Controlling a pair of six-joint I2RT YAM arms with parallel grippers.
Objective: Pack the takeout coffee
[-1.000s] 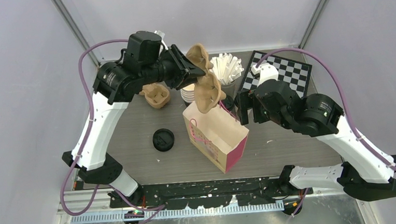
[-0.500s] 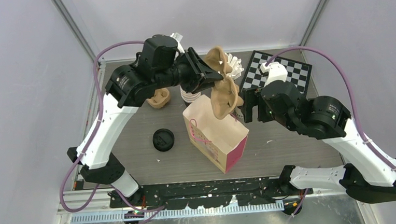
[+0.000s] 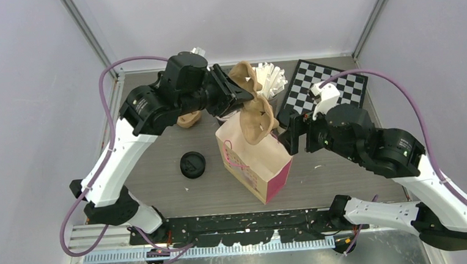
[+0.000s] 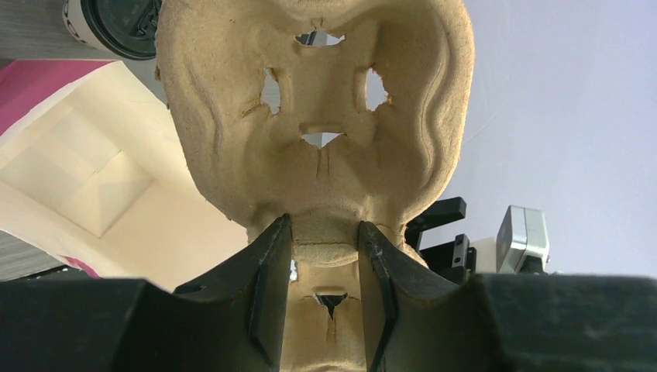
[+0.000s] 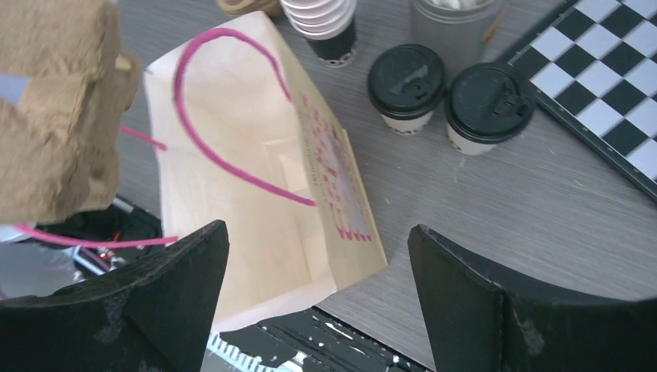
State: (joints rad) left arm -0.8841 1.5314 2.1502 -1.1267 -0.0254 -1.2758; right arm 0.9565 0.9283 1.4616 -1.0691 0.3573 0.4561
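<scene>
While the left arm reaches from its base across the back of the worktop, its forearm lies nearly level and the left claw points right, toward the other arm. That claw is pinching the narrow middle of a brown pulp cup carrier, which hangs on edge with its lower end over the open mouth of the standing paper bag. From the left wrist, the black fingers press that narrow middle from both sides. The right arm bends in from the right. Its right claw is spread wide with nothing in it, just beside the bag's far right corner and facing the bag.

Neither claw has the takeout coffee. The first lidded cup and the second lidded cup stand side by side on the worktop beyond the bag, between the stack of lidless cups and the checkerboard. A loose black lid lies left of the bag.

Compared with a second ago, the carrier sits further right and a little lower, and the left wrist has swung right with it. The right arm's elbow has drifted right and down, while its claw has stayed by the bag's corner, just as wide.
</scene>
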